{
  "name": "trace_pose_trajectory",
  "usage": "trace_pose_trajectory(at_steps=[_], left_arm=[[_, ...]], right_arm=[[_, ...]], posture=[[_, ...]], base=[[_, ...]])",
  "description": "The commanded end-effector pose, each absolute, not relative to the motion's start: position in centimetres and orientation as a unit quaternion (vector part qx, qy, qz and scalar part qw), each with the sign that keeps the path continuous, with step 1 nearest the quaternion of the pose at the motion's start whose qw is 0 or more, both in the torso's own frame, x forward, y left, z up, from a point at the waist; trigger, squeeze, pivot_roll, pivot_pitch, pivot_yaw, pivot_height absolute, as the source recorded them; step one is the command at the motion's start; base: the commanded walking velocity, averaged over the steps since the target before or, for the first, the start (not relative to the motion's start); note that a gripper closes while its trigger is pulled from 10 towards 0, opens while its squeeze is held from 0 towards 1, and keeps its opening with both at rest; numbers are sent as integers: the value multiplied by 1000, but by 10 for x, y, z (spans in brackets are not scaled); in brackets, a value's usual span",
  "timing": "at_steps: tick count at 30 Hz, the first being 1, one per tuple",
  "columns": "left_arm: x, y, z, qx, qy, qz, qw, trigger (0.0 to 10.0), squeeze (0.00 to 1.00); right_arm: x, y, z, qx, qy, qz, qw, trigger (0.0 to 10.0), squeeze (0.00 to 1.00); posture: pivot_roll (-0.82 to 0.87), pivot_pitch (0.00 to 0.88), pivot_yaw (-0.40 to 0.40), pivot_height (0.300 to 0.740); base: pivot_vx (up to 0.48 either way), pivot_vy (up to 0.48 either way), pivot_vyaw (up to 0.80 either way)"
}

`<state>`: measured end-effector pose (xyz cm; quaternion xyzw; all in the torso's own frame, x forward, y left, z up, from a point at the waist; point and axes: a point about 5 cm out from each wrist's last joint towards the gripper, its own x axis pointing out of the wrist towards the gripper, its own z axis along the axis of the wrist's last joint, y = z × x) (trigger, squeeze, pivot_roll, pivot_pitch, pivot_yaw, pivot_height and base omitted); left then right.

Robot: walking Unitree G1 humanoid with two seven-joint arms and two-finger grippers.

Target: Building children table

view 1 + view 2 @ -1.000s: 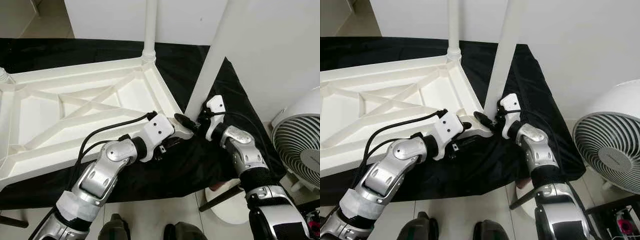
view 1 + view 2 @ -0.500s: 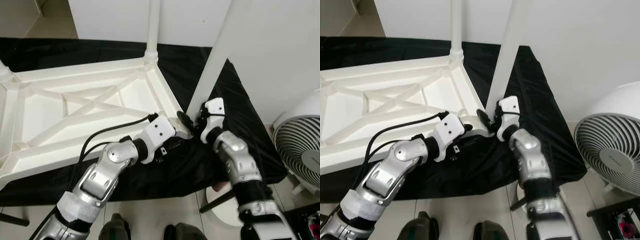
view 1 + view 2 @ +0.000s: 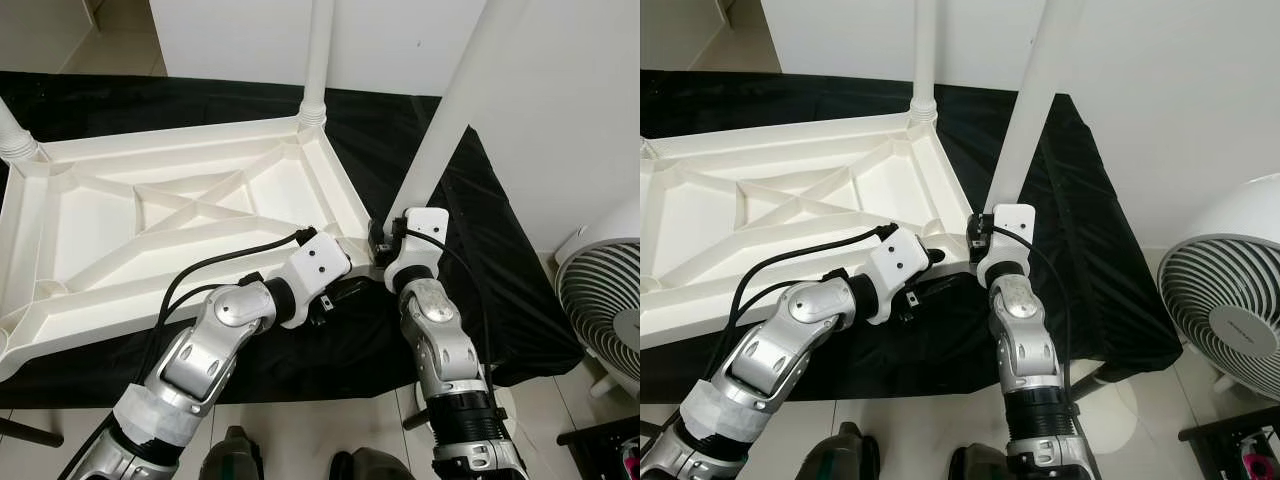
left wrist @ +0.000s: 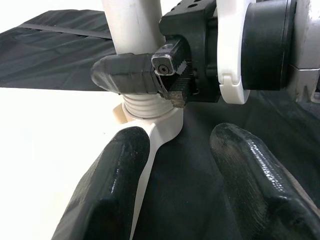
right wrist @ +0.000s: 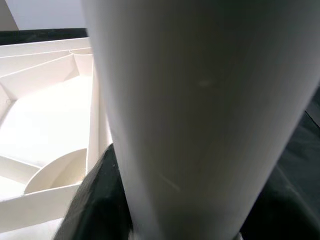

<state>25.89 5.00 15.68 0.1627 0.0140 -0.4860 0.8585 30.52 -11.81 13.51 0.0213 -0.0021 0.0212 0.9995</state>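
One white table top lies upside down. Three white legs stand on it. One fan stands beside it.

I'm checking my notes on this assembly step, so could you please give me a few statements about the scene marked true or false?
1. The white tabletop lies upside down on a black cloth. True.
2. The right gripper is closed around the near corner table leg just above its threaded base. True.
3. The left gripper is clamped on that same leg. False: its fingers are open, beside the tabletop's corner below the leg.
4. The far corner leg lies flat on the cloth. False: it stands upright in its socket.
5. A white fan stands to the robot's right. True.
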Motion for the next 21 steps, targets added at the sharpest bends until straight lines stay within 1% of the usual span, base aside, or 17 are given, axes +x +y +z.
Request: trace_pose_trajectory(at_steps=[1,7,9,11,12,13,15,16,17,18,19,21], left_arm=[[255,47,155,164,17,-506,847,10000,0],[255,47,155,163,17,-506,847,10000,0],[254,47,155,162,17,-505,848,10000,0],[254,47,155,162,17,-505,848,10000,0],[254,47,155,162,18,-504,848,10000,0],[254,47,155,162,18,-504,848,10000,0],[254,47,155,162,18,-504,848,10000,0],[254,48,155,162,18,-503,848,10000,0],[254,48,155,162,18,-503,848,10000,0],[254,48,155,163,18,-503,849,10000,0],[254,48,155,163,18,-503,849,10000,0],[255,49,156,164,19,-502,849,10000,0]], right_arm=[[302,-133,128,20,17,-12,1000,10000,1000],[301,-131,133,34,5,-2,999,10000,1000],[302,-131,138,39,-6,37,999,10000,1000],[302,-131,138,39,-6,37,999,10000,1000],[303,-131,139,37,-5,58,998,10000,1000],[303,-131,140,33,-6,75,997,10000,0],[303,-131,140,33,-6,75,997,10000,0],[304,-133,141,27,-12,112,993,10000,0],[304,-133,141,27,-12,112,993,10000,0],[304,-135,142,22,-12,150,988,10000,0],[304,-135,142,22,-12,150,988,10000,0],[307,-139,143,-14,-22,230,973,10000,0]], posture=[[-11,2,-42,740],[-13,2,-43,740],[-10,7,-46,740],[-10,7,-46,740],[-10,7,-46,740],[-11,9,-45,740],[-11,9,-45,740],[-11,10,-44,740],[-11,10,-44,740],[-11,10,-42,740],[-11,10,-42,740],[-12,11,-39,740]], base=[[0,0,0],[0,0,0],[0,0,0],[0,0,0],[0,0,0],[0,0,0],[0,0,0],[0,0,0],[0,0,0],[0,0,0],[0,0,0],[0,0,0]])
